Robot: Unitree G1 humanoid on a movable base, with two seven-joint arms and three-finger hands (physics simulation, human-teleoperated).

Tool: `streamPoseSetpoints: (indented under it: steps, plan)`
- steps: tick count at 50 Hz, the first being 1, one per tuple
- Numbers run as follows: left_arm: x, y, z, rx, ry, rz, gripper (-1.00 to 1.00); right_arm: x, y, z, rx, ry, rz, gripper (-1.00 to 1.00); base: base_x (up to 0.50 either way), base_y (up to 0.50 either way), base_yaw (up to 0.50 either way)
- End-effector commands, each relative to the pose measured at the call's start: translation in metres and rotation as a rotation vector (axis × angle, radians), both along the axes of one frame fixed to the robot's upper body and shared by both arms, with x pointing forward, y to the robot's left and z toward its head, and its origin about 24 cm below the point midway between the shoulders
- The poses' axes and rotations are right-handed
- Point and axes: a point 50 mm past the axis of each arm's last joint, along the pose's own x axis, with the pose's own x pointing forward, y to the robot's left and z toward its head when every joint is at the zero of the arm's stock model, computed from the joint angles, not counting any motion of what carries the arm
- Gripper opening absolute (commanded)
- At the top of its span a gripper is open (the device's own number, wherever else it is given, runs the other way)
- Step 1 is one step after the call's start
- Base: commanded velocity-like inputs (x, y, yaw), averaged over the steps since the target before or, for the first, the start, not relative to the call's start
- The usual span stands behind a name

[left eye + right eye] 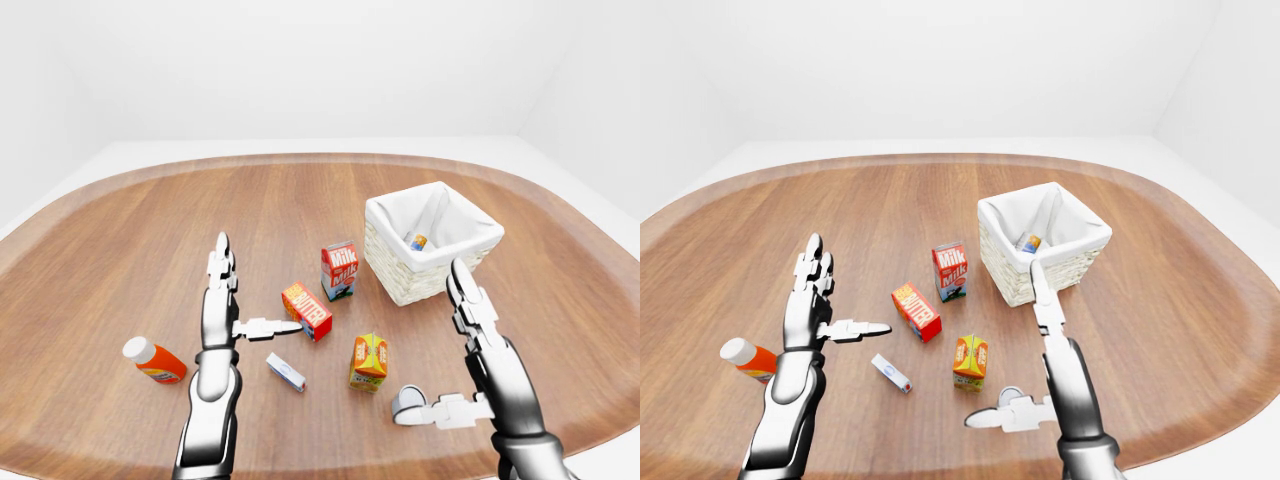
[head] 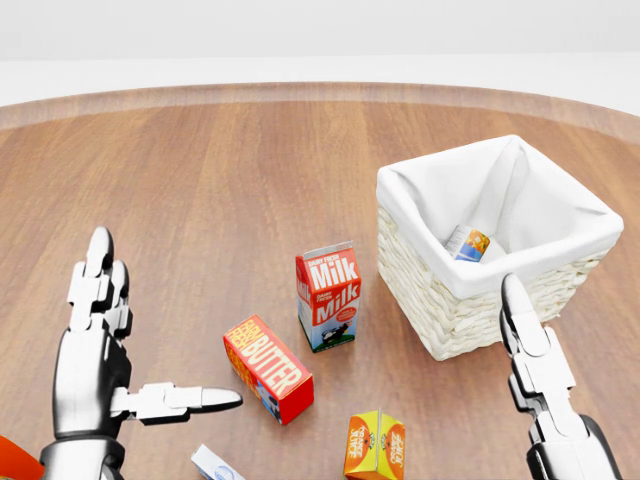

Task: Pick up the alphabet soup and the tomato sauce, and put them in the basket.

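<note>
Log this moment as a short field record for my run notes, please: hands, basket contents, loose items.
left hand: open, empty, above table
right hand: open, empty, beside basket
basket contents: one can on the white liner
second can: on table near right thumb
standing: milk carton, orange carton
lying: butter box, bottle, small white box

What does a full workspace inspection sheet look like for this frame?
Surface: wooden table, oval, rimmed.
Job's things: basket upright, white-lined; one can inside it; second can standing by the right thumb; labels unreadable.
Clutter: milk carton upright; butter box; juice carton; small white box flat; orange bottle lying.
Grippers: left hand open, empty; right hand open, empty, below the basket.
Cables: nothing seen.
Surroundings: plain white floor and walls.
</note>
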Motion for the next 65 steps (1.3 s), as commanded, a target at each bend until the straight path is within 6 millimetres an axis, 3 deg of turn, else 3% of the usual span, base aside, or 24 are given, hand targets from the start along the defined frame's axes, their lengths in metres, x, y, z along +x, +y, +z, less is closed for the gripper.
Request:
streamPoseSetpoints:
  steps: [1,41,46,65]
  plan:
    - [-0.002,0.002,0.003,-0.02,-0.014,0.001,1.0,-0.005,-0.004,-0.01,-0.001,0.058,-0.024,1.0,0.0,0.0,0.0]
    - [-0.001,0.003,0.003,-0.02,-0.012,0.003,1.0,-0.018,-0.012,-0.028,0.027,0.181,-0.06,1.0,0.0,0.0,0.0]
    - [-0.002,0.003,0.002,-0.02,-0.01,0.004,1.0,-0.021,-0.014,-0.042,0.037,0.245,-0.076,1.0,0.0,0.0,0.0]
    - [-0.002,0.003,0.003,-0.019,-0.015,0.003,1.0,-0.027,-0.017,-0.061,0.047,0.334,-0.101,1.0,0.0,0.0,0.0]
